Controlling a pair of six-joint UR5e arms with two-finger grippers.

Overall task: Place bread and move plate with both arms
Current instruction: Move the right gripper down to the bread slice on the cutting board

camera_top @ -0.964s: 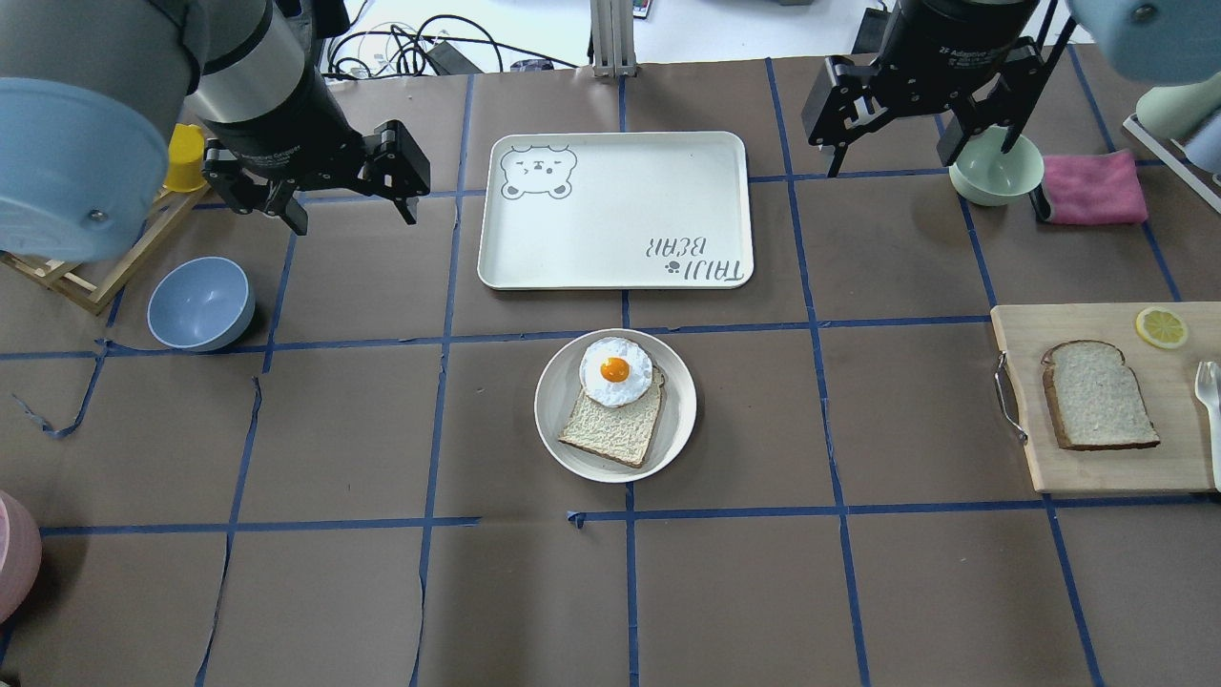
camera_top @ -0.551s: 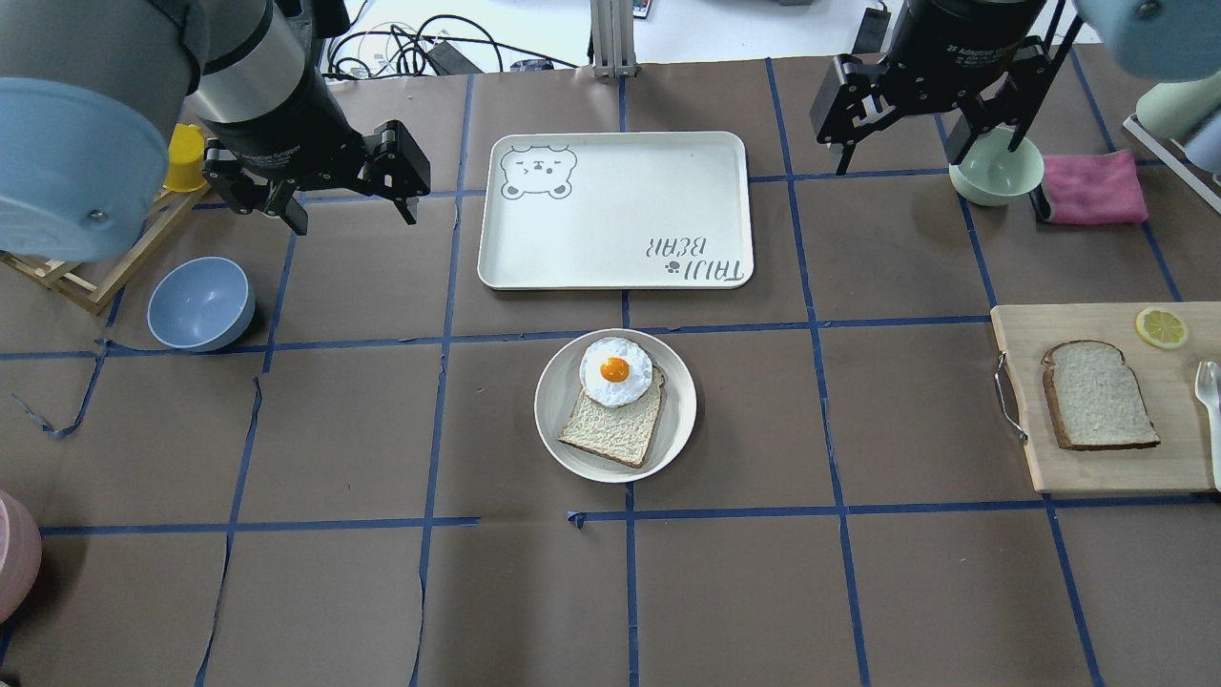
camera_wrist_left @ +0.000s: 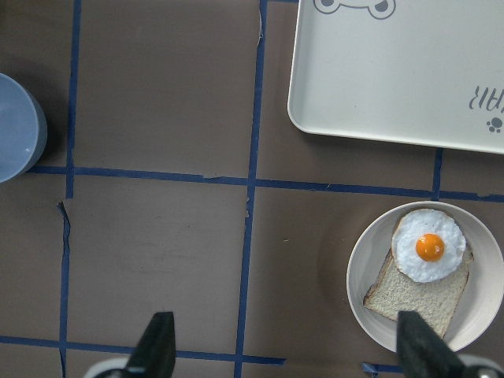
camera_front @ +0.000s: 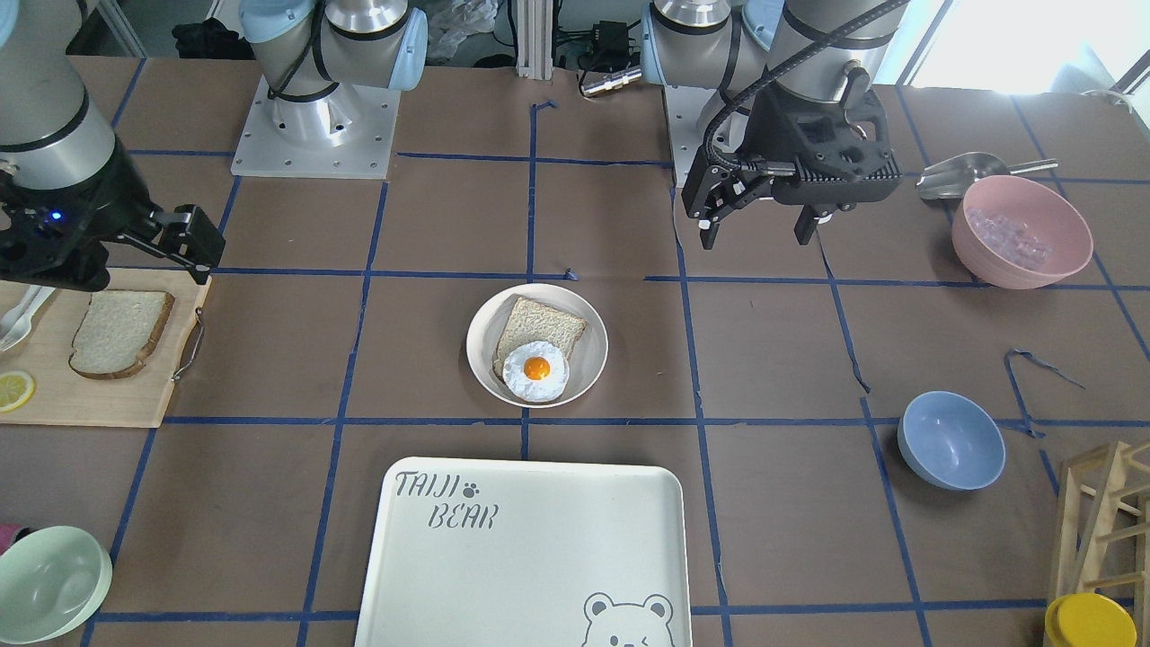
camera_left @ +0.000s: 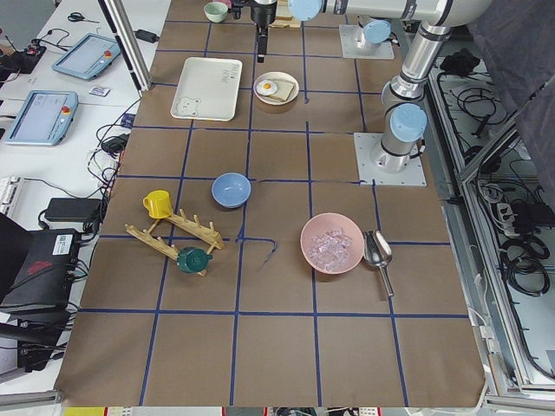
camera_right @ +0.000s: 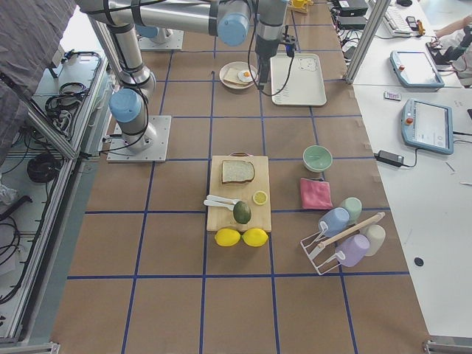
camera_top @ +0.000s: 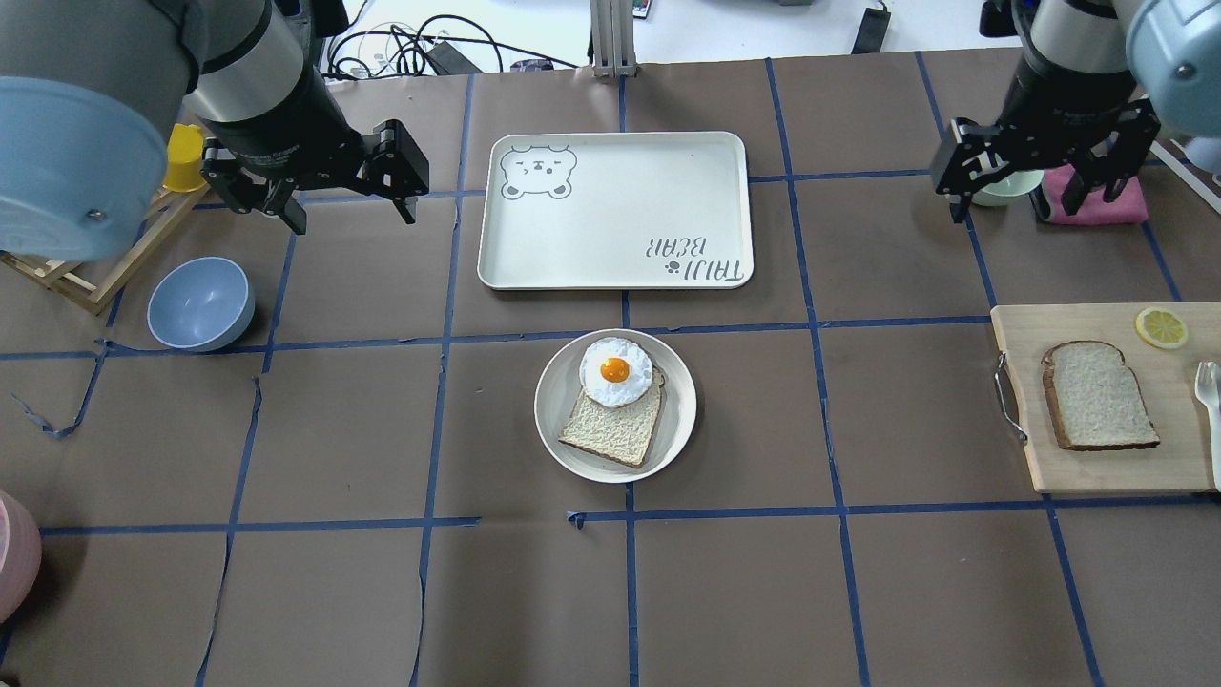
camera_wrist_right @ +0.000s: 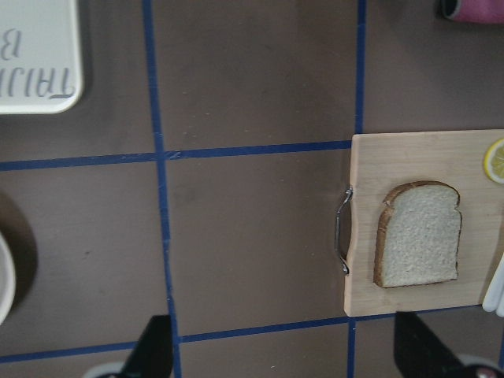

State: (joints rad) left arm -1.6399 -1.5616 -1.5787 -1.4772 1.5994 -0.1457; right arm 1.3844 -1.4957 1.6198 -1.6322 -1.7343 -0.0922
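The left gripper [camera_top: 353, 218] hangs above the brown paper-covered table [camera_top: 362, 592] at the far left, its two black fingers spread wide and holding nothing. A line of small white print runs round its wrist; it may be a maker's name, but it is too fine to read. Below it sits a round blue-grey bowl [camera_top: 200, 303].

Farther right lies a rectangular cream tray [camera_top: 620, 191] with a winking bear's face in one corner and the words "TAIJI BEAR" beside a paw mark in the other. Just beside its near edge stands the round cream-beige plate [camera_top: 553, 401], bearing a thin tan slice of bread [camera_top: 610, 429] with a fried egg [camera_top: 615, 370] on its far end.

The right gripper [camera_top: 1014, 208] hovers near the handle end of a cutting board, fingers likewise wide apart and empty. The pale wooden board [camera_top: 1107, 324] with a metal handle carries the thick dark-crusted bread slice [camera_top: 1097, 394], flat, well apart from the plate, and a lemon slice [camera_top: 1161, 327].
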